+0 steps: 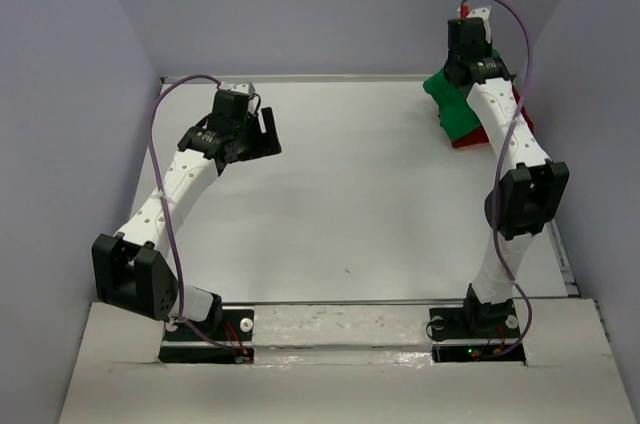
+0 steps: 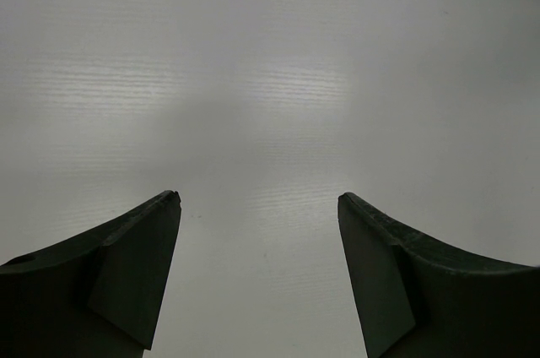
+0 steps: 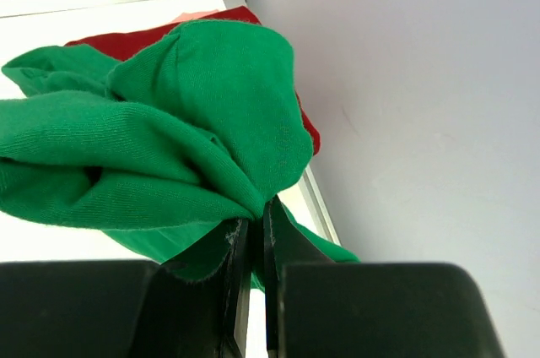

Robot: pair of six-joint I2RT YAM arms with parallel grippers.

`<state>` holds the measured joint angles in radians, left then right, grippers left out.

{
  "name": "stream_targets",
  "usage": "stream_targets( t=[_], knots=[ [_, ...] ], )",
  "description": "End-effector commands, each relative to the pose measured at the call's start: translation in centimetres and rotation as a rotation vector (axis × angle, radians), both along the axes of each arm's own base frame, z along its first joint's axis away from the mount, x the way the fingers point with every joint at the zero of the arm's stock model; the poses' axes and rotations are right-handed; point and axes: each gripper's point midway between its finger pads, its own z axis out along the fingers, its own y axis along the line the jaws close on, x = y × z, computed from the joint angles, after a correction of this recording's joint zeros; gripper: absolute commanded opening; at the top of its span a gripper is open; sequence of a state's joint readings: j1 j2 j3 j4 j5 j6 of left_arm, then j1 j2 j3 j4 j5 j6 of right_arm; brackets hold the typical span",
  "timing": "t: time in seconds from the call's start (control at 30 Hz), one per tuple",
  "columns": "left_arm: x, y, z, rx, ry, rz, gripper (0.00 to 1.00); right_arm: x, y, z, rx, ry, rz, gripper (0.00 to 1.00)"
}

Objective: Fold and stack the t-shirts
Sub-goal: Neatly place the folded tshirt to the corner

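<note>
right gripper (image 3: 251, 227): clamped on a small fold of the green shirt (image 3: 169, 138), at its near lower edge.
green shirt: bunched in a lump straight ahead of and above those fingertips; soft, creased, unfolded, no clear long axis.
red shirt (image 3: 160, 33): beyond the green one, farther from the fingertips, partly under it, close to the wall (image 3: 405, 122); folded or not, cannot tell.
left gripper (image 2: 259, 197): jaws wide apart, nothing between them, table (image 2: 270, 62) ahead.
nearer arm: right; left is well apart from both shirts.
next move, a guess: let go of the green shirt by the wall, still bunched.
</note>
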<state>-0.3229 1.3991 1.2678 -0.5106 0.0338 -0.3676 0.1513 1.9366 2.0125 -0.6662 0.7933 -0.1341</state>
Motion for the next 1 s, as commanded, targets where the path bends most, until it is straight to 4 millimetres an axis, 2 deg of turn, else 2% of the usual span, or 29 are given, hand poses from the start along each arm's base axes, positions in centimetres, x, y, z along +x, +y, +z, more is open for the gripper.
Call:
stream_targets(
  t=[0.0,0.23,0.53,0.77,0.97],
  knots=[
    [-0.3,0.0,1.7,-0.024,-0.056,-0.012,0.85,-1.4,-0.4,3.3,0.001,-0.092,-0.031,0.0],
    [-0.7,0.2,2.1,-0.02,-0.064,-0.013,0.85,-0.9,-0.4,2.0,-0.006,-0.063,-0.032,0.0],
    [-0.5,0.2,1.8,-0.008,-0.058,-0.017,0.85,1.1,-0.4,-0.5,-0.034,-0.013,-0.046,0.0],
    [-0.5,0.3,1.6,0.005,-0.046,-0.019,0.85,2.8,-2.4,-2.8,-0.046,0.027,-0.096,0.0],
    [-0.6,0.3,1.4,0.003,-0.037,-0.022,0.85,2.9,-4.7,-4.2,-0.046,0.044,-0.177,0.0]
  ],
)
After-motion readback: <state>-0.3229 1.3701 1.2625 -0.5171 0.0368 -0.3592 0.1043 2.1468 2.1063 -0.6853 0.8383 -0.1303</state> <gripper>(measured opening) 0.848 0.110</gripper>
